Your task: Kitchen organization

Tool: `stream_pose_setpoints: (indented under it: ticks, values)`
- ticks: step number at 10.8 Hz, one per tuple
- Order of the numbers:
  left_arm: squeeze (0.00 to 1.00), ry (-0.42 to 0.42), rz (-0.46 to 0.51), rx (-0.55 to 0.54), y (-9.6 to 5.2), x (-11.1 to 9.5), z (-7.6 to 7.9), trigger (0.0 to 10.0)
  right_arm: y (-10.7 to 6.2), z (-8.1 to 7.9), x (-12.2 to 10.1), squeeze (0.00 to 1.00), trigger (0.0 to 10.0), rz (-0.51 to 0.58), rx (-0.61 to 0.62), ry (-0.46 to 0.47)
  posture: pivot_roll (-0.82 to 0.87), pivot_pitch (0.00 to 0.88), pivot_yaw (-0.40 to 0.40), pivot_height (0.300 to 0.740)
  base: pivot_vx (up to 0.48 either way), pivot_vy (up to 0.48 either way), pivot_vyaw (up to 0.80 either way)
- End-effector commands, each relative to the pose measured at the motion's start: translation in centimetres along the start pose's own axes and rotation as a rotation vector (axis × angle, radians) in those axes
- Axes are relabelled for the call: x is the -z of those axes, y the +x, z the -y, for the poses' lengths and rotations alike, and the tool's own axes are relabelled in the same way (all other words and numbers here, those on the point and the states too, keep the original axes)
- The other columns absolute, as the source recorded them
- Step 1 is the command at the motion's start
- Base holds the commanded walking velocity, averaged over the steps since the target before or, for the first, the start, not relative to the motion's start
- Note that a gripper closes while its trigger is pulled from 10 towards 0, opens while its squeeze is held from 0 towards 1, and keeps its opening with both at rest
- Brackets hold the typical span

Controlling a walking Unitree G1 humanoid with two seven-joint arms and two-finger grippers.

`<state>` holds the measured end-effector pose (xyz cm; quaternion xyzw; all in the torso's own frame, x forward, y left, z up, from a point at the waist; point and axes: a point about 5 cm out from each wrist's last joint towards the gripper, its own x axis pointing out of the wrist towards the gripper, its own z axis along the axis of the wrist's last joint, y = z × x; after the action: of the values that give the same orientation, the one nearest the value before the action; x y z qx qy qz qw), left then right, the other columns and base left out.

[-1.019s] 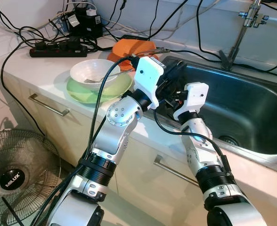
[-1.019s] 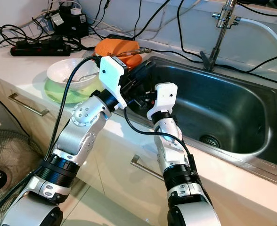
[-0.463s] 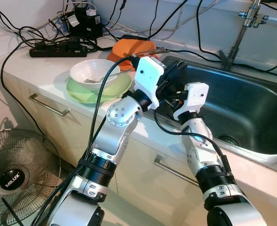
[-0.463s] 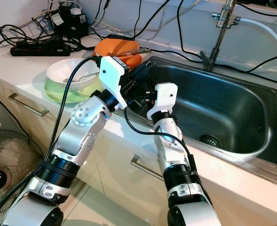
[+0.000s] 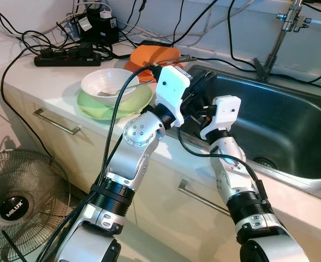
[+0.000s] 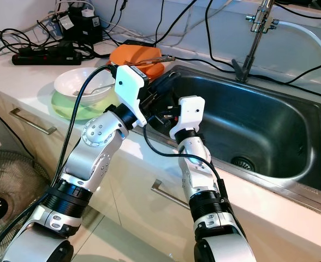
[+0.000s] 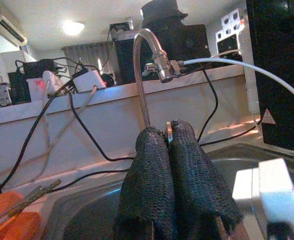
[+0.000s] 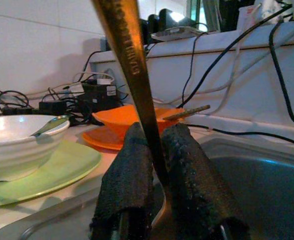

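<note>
Brass-toned utensil handle (image 8: 129, 60), engraved, slim, upright

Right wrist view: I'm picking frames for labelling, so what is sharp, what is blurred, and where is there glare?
Right wrist view: the metal utensil handle clamped between the fingers is close and slightly soft, though its engraving shows; the white bowl and orange dish look mildly blurred. Left wrist view: the ceiling lamp blows out white. Left eye view: evenly lit and sharp, with soft sheen inside the sink.
</note>
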<state>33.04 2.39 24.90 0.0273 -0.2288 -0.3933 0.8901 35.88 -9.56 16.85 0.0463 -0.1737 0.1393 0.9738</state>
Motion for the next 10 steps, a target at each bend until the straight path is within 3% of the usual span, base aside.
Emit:
stream_pose_setpoints:
  ticks: [1, 5, 6, 7, 8, 10]
  values:
    - [0.00, -0.013, -0.026, 0.002, -0.24, 0.58, 0.27, 10.0, 0.02, 0.34, -0.19, 0.00, 0.0, 0.010, 0.033, 0.023, 0.16, 0.005, -0.006, 0.740, 0.000, 0.000, 0.00]
    - [0.03, 0.006, -0.027, -0.022, -0.21, 0.66, 0.04, 10.0, -0.03, 0.45, -0.15, 0.00, 0.0, 0.007, 0.035, 0.020, 0.16, 0.007, -0.007, 0.740, 0.000, 0.000, 0.00]
    - [1.00, 0.012, -0.037, -0.031, -0.28, 0.87, -0.04, 10.0, -0.03, 0.44, -0.15, 0.00, 0.0, 0.007, 0.035, 0.019, 0.16, 0.011, -0.006, 0.740, 0.000, 0.000, 0.00]
    - [1.00, 0.013, -0.042, -0.047, -0.37, 0.99, -0.17, 10.0, -0.01, 0.47, -0.15, 0.00, 0.0, 0.006, 0.036, 0.019, 0.16, 0.014, -0.008, 0.740, 0.000, 0.000, 0.00]
    - [0.00, 0.011, -0.043, -0.053, -0.51, 1.03, -0.21, 10.0, 0.03, 0.58, -0.18, 0.00, 0.0, 0.005, 0.038, 0.016, 0.16, 0.018, -0.008, 0.740, 0.000, 0.000, 0.00]
    - [0.00, 0.003, -0.039, -0.057, -0.75, 1.08, -0.17, 10.0, 0.24, 0.77, -0.27, 0.00, 0.0, 0.003, 0.039, 0.009, 0.16, 0.016, -0.007, 0.740, 0.000, 0.000, 0.00]
